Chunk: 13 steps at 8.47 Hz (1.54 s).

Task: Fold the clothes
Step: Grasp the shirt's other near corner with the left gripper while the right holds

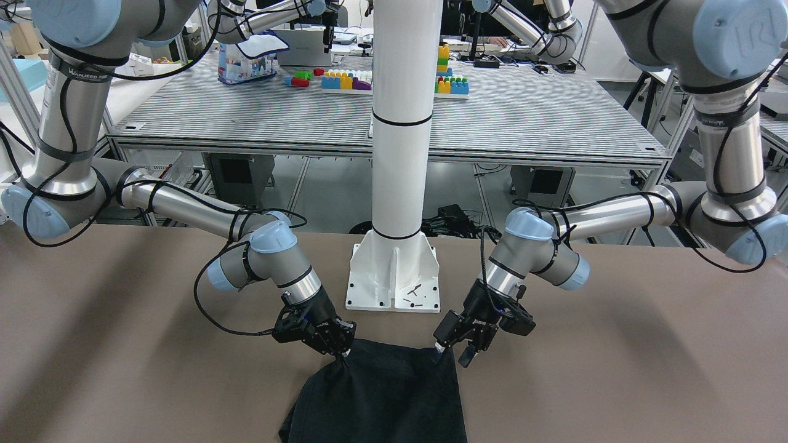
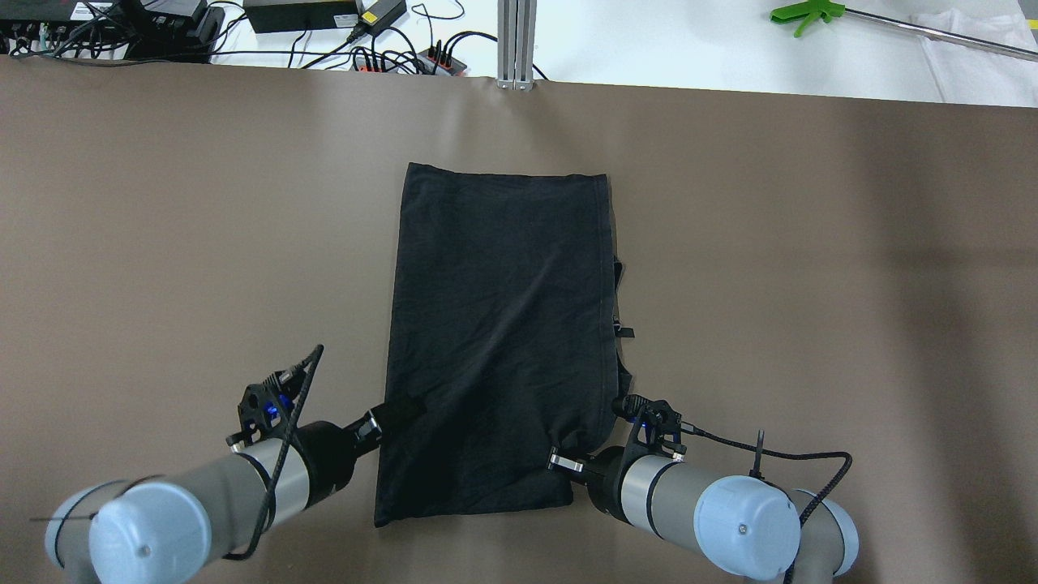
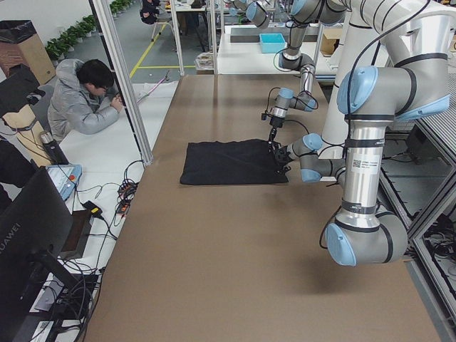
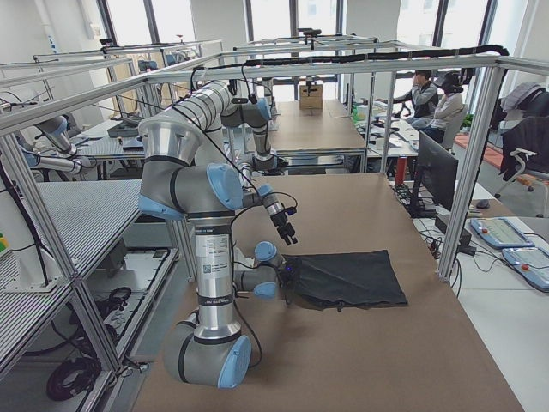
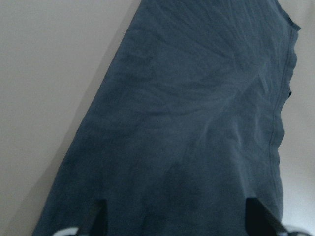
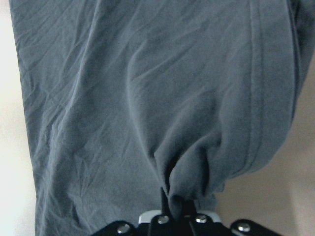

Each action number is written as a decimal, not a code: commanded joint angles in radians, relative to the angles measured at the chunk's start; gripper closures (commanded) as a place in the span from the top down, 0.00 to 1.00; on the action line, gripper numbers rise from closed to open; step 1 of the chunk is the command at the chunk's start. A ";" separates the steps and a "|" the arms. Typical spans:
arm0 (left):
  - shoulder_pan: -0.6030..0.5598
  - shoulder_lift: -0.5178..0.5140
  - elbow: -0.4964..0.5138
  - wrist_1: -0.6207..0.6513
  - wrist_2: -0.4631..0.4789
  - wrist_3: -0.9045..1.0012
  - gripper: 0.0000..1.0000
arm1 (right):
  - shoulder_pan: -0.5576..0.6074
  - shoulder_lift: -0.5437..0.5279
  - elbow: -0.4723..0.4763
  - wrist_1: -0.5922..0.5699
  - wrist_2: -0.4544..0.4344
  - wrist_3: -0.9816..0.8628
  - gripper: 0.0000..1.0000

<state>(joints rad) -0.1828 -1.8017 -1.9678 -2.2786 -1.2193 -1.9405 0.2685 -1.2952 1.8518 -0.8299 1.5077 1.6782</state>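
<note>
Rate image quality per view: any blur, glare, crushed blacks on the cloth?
Left wrist view: soft, black garment washed out to blue-grey. Right wrist view: sharper, creases and the pinch at the right hand readable. Overhead view: garment nearly flat black, broad soft shadow bands on the table.

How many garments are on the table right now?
1: the black garment lies in the middle of the table, its near right corner pinched by the right gripper. Its layers could hide another.

Bright even indoor light, soft broad shadows on the table [image 2: 932, 243], wrist views hazy and blurred
</note>
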 commanded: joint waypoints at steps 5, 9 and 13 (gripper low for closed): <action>0.128 0.036 0.104 -0.001 0.103 -0.011 1.00 | -0.009 0.005 0.001 0.000 -0.009 -0.002 0.00; 0.132 0.038 0.104 0.001 0.101 -0.011 0.97 | -0.011 0.005 0.003 0.000 -0.009 0.000 0.00; 0.144 0.036 0.096 0.002 0.103 -0.009 0.04 | -0.020 0.007 0.001 0.000 -0.021 -0.002 0.00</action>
<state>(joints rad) -0.0401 -1.7646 -1.8643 -2.2768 -1.1171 -1.9501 0.2495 -1.2890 1.8532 -0.8299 1.4889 1.6767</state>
